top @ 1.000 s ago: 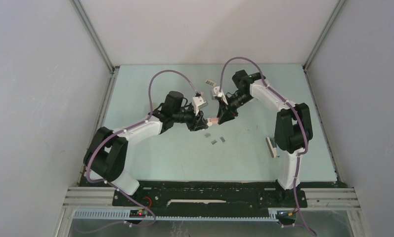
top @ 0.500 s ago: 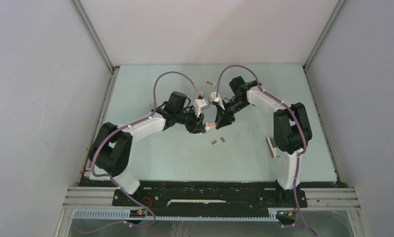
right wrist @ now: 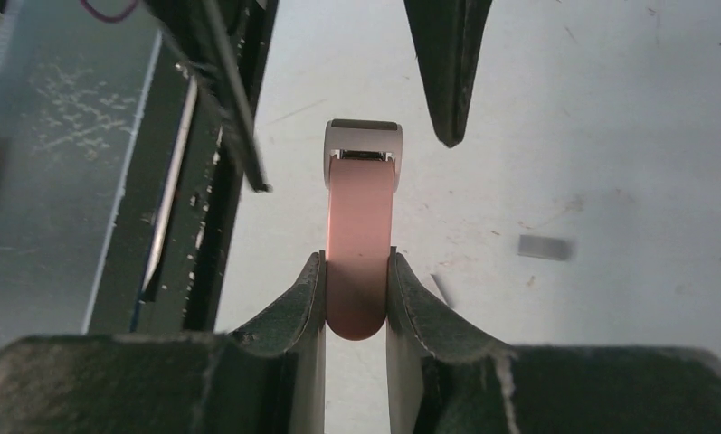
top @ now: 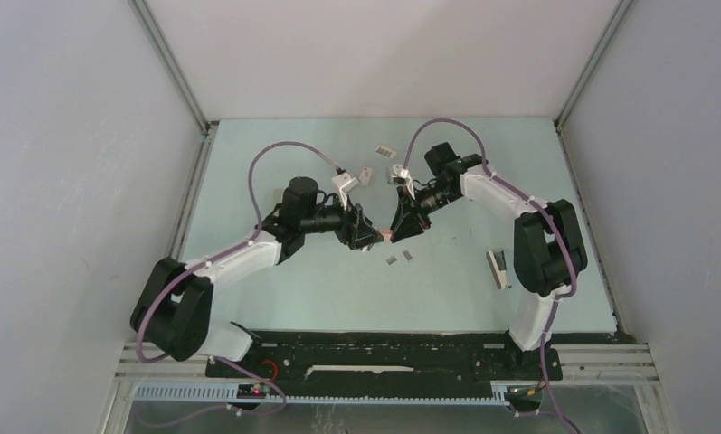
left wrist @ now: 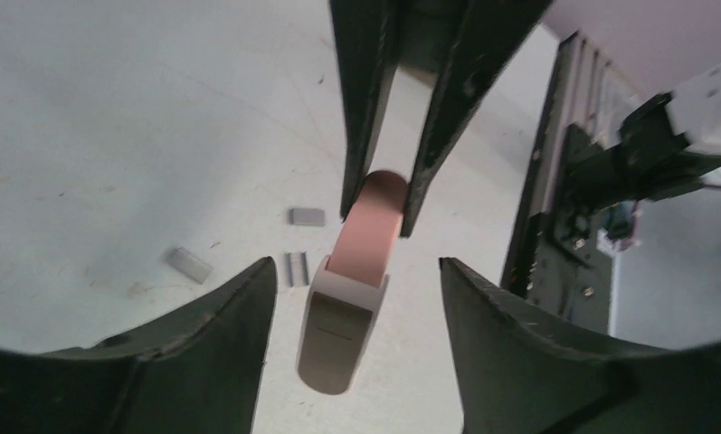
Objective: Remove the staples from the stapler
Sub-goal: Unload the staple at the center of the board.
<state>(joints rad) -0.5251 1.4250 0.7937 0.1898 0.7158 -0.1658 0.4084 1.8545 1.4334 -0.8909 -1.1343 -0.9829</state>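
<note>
The stapler (top: 388,235) is small and pink with a pale end cap. It shows in the left wrist view (left wrist: 367,231) and the right wrist view (right wrist: 360,217). My right gripper (right wrist: 356,262) is shut on its rounded pink end and holds it well above the table (top: 284,289). My left gripper (left wrist: 356,267) is open, and its fingers (left wrist: 216,334) stand apart on either side of the pale end without touching it. Three short grey staple strips lie on the table below (left wrist: 307,216) (left wrist: 188,265) (left wrist: 295,268). Two of them show from above (top: 392,260) (top: 407,255).
A second, grey stapler (top: 497,268) lies by the right arm's base link. A small white box (top: 385,150) and another small pale piece (top: 367,170) lie at the back of the table. Grey walls enclose the table on three sides.
My left arm has swung its elbow back and to the left, and its gripper now reaches the stapler from lower left. My right gripper has kept hold of the stapler and shifted slightly.
</note>
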